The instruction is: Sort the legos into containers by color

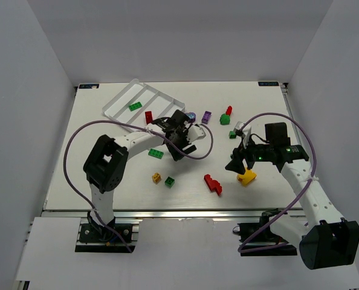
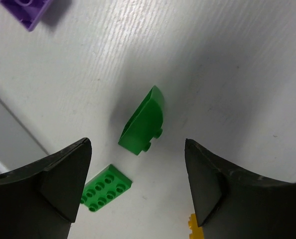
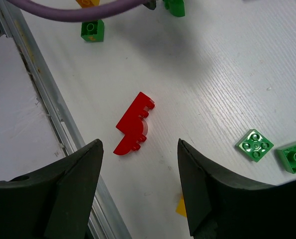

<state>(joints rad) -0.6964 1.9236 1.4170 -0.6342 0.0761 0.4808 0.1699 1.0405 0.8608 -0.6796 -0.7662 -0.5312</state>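
Observation:
The white tray (image 1: 120, 103) lies at the back left with one green brick (image 1: 135, 106) in a compartment. Other legos lie loose on the table. My left gripper (image 1: 179, 150) is open and empty; in the left wrist view its jaws (image 2: 137, 169) stand wide apart just short of a green wedge brick (image 2: 142, 122), with a flat green brick (image 2: 105, 187) by the left finger. My right gripper (image 1: 236, 164) is open and empty above the table, with a red wedge piece (image 3: 133, 124) ahead of its jaws (image 3: 139, 164) and a yellow brick (image 1: 247, 176) beside it.
A red brick (image 1: 148, 116) lies in the tray. A round purple piece (image 1: 192, 115), a purple brick (image 1: 206, 116), a green and red pair (image 1: 226, 116) and a green brick (image 1: 233, 134) lie at the back. A yellow brick (image 1: 156, 177) and a green one (image 1: 169, 181) lie near the front.

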